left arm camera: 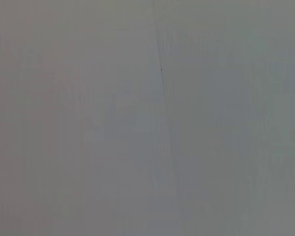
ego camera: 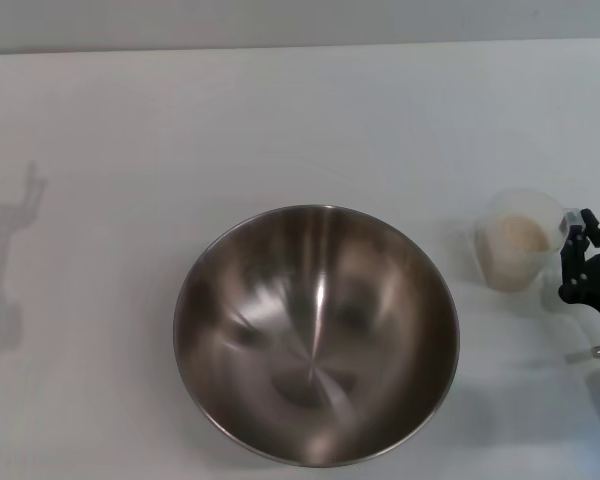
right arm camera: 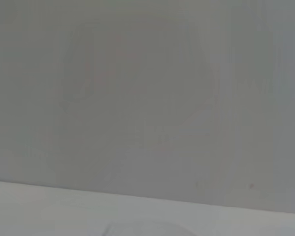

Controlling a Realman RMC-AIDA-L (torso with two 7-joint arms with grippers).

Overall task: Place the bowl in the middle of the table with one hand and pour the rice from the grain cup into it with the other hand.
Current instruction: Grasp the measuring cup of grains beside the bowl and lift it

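- Sitting about mid-tabletop (ego camera: 130,120), toward the near edge in the head view, the bowl (ego camera: 316,335) looks already placed, so that half of the task seems done
- Pouring is still to do: the bowl's shiny inside shows only reflections, no grains
- The rice (ego camera: 521,236) is all in the cup (ego camera: 517,240), a pale heap seen through the clear wall
- The cup stands upright on the tabletop, to the right of the bowl and apart from it, not yet lifted or tipped
- The right claw (ego camera: 578,245) is at the right edge of the head view, just beside the cup's outer side and perhaps touching its rim; whether its fingers are around the cup, and how far they are spread, I cannot tell (only part of the black frame shows)
- The left claw is out of sight in every view; only a grey shadow lies on the tabletop at the far left
- The left wrist view shows blank grey surface and nothing usable; the right also shows the white tabletop's edge and a clear rim at the bottom
- Count: one bowl, one cup, one heap of rice, one claw in view
- What seems left: grip the cup, carry it over the bowl, tip it
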